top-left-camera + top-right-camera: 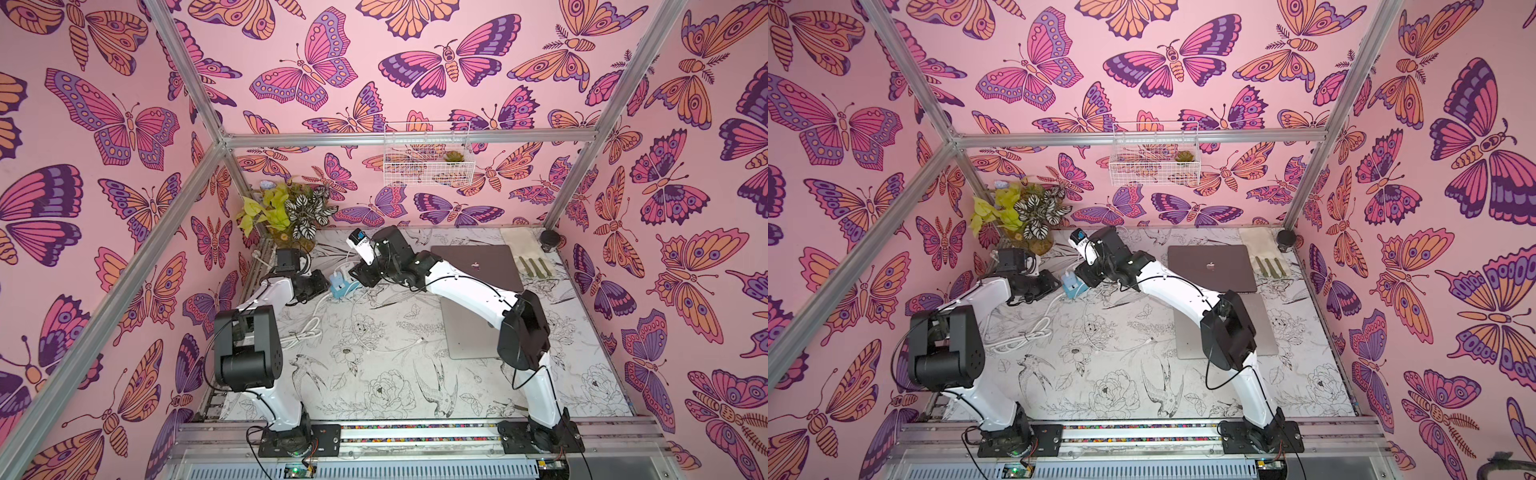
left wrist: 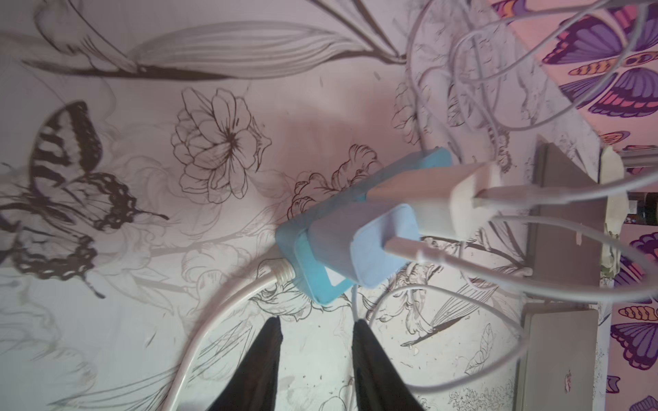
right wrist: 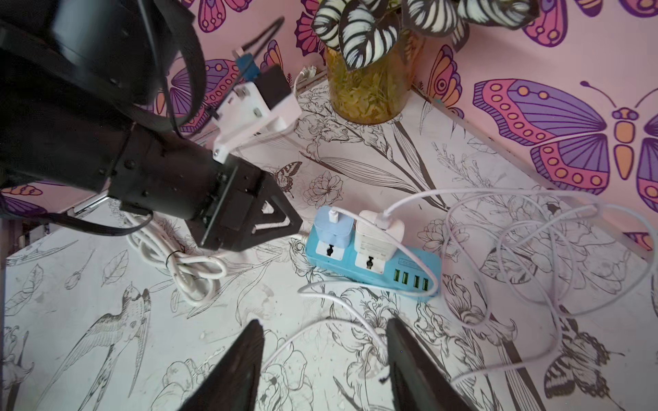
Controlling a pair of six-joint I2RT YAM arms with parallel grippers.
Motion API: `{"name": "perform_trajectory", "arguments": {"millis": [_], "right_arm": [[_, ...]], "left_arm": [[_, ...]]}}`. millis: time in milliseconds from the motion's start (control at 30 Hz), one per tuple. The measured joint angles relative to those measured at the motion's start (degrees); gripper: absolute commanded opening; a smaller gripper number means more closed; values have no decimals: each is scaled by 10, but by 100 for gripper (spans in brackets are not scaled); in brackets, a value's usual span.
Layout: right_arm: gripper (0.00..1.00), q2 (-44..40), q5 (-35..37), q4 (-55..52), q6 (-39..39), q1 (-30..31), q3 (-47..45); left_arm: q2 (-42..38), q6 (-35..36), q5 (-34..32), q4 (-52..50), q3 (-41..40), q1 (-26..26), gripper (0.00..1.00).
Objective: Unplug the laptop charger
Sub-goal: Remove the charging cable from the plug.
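A blue power strip (image 1: 340,287) (image 3: 377,265) lies at the back left of the table. Two bricks are plugged into it side by side: the laptop charger (image 3: 377,231) (image 2: 427,199), white, and a pale blue brick (image 3: 333,227) (image 2: 363,245). A thin white cable runs from each. My left gripper (image 2: 318,320) (image 3: 285,222) is open, its tips just short of the strip's cord end, with nothing between them. From the other side my right gripper (image 3: 324,322) (image 1: 358,277) hangs open over the table short of the strip, above a loose thin cable.
Loops of thin white cable (image 3: 527,256) sprawl beside the strip. A tied thick white cord (image 1: 307,328) lies near my left arm. A plant jar (image 1: 291,220) stands in the back corner. A dark grey laptop (image 1: 478,266) and a silver laptop (image 1: 469,332) lie to the right.
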Motion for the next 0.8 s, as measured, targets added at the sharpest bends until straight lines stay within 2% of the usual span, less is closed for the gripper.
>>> {"name": "perform_trajectory", "arguments": {"millis": [233,500,600,800], "right_arm": [[56,56,9,-21,-16,0,60],[56,99,27,-20,-43,0,137],[51,129,30,-21,-57,0,182],[49,185,21,-21,-84,-5,250]], "left_arm": [[15,-12,23,25,0,0,37],[-6,-37,44,66,-28,7,37],[-6,-45,56,77,-28,13,38],[-12,-54,61,87,-28,14,42]]}}
